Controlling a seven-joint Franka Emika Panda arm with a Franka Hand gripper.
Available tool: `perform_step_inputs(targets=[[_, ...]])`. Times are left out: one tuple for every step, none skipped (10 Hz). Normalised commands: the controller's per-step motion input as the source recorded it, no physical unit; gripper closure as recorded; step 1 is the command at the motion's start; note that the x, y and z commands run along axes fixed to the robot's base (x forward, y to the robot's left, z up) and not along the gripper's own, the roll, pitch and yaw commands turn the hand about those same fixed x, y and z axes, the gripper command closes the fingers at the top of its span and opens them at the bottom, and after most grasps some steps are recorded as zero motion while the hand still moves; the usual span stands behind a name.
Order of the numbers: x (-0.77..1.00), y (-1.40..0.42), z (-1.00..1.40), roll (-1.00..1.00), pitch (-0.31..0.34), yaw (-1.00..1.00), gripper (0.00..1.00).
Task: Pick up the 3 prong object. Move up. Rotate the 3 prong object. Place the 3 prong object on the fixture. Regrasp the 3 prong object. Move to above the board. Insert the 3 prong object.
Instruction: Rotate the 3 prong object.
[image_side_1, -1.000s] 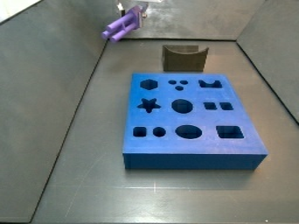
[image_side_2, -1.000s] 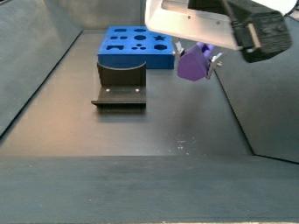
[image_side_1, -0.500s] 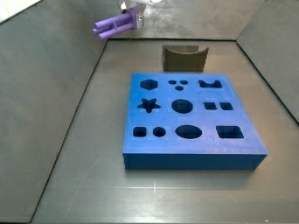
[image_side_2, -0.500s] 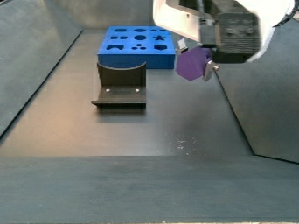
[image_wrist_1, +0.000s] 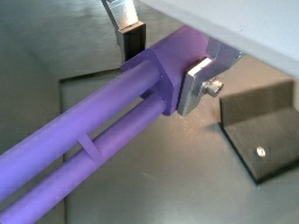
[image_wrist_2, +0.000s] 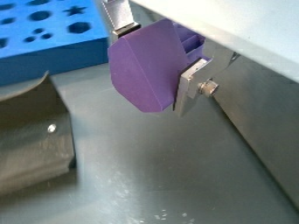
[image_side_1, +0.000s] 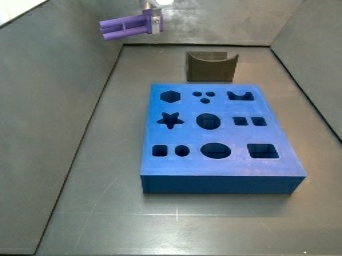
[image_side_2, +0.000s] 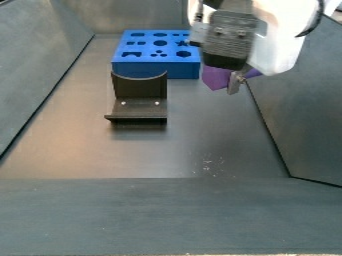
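High above the floor's far left corner: my gripper (image_side_1: 154, 17), closed on the 3 prong object (image_side_1: 126, 27), which it carries clear of every surface.

Item, the 3 prong object: light purple, elongated, lying roughly level in a side view, its long shafts reaching away from my gripper toward the left wall. In a wrist view (image_wrist_1: 105, 140) two parallel purple rods run out from a blocky head; the head sits between my fingers (image_wrist_1: 132, 39). In a wrist view (image_wrist_2: 152, 74) the same piece shows end-on as a broad flat purple face.

Item, my fingers: silver plates with dark pads, one on each side of the purple head, pressed against it (image_wrist_2: 195, 83). In a side view my gripper (image_side_2: 225, 76) hangs over the right part of the floor, the purple piece (image_side_2: 219, 74) just under the white wrist housing.

Item, the fixture (image_side_1: 211, 66): dark block with notched top, standing on the floor by the far wall, well below and apart from the held piece.

Item, the board (image_side_1: 214, 136): blue slab with shaped cutouts, lying mid-floor, just in front of the fixture.
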Motion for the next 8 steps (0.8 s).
perform_step_inputs(targets=[[0.01,0.02,0.01,-0.01,-0.003,-1.00,1.00],[0.01,0.02,0.01,-0.01,-0.003,-1.00,1.00],[0.01,0.02,0.01,-0.01,-0.003,-1.00,1.00],[0.01,0.02,0.01,-0.01,-0.003,-1.00,1.00],[0.01,0.02,0.01,-0.01,-0.003,-1.00,1.00],[0.01,0.02,0.01,-0.01,-0.003,-1.00,1.00],[0.01,0.02,0.01,-0.01,-0.003,-1.00,1.00],[0.01,0.02,0.01,-0.01,-0.004,-1.00,1.00]])
